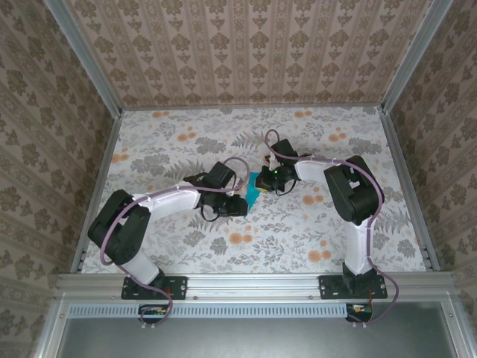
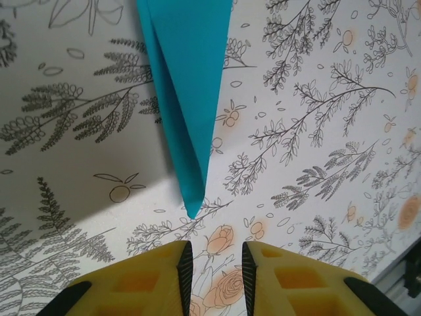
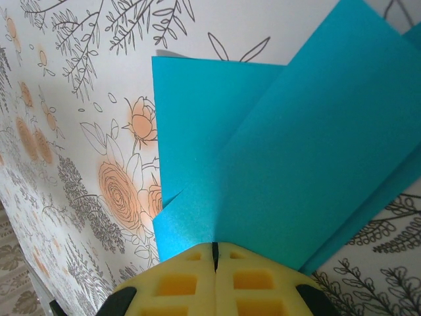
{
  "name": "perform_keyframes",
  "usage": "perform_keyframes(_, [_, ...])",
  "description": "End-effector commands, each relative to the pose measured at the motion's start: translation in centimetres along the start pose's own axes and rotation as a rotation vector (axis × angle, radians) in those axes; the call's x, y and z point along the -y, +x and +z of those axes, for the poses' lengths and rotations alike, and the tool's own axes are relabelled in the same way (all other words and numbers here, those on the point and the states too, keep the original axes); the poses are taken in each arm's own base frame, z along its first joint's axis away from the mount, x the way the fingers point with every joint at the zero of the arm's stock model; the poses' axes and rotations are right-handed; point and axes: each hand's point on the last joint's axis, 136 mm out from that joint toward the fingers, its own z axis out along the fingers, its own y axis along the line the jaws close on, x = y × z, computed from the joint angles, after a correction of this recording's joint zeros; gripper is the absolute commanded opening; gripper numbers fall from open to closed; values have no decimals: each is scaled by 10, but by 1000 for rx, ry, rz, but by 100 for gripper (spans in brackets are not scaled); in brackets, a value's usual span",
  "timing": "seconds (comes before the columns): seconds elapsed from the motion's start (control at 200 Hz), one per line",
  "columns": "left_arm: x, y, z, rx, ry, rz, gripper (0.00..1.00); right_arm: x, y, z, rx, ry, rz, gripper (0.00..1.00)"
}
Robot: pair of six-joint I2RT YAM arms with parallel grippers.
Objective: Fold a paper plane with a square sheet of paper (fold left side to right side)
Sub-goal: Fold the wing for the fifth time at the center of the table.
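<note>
Lies mid-frame in the top view, between both arms: narrow pointed turquoise-blue paper plane (image 1: 256, 195) on floral-patterned counter (image 1: 186, 253). Runs lengthwise in the left wrist view, from top centre down to a tip aimed straight at the left gripper (image 2: 215, 263). Stops just short of its jaws, narrowly parted and empty. Meets the right gripper (image 3: 214, 253) at bottom centre of the right wrist view, pressed shut, apparently pinching the wide rear edge. Puts the left arm nearer the nose, in line with the long axis.

We read no text, no label, no brand, no number, no sign, on any surface inspected in these views.
</note>
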Motion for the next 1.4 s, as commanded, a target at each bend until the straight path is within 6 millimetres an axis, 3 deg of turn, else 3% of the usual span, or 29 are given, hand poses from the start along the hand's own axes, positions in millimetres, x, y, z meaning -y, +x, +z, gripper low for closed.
perform_keyframes(0.0, [0, -2, 3, -27, -84, 78, 30, 25, 16, 11, -64, 78, 43, 0])
perform_keyframes(0.43, [0, -4, 23, -87, -170, 111, 33, 27, 18, 13, -75, 78, 45, 0])
perform_keyframes(0.575, [0, -2, 29, -96, -168, 114, 29, 26, 18, 13, -76, 76, 45, 0])
perform_keyframes(1.09, [-1, -8, 25, -72, -196, 132, 25, 27, 19, 13, -78, 77, 45, 0])
perform_keyframes(1.395, [-4, -7, 33, -95, -199, 128, 24, 27, 19, 13, -80, 77, 45, 0])
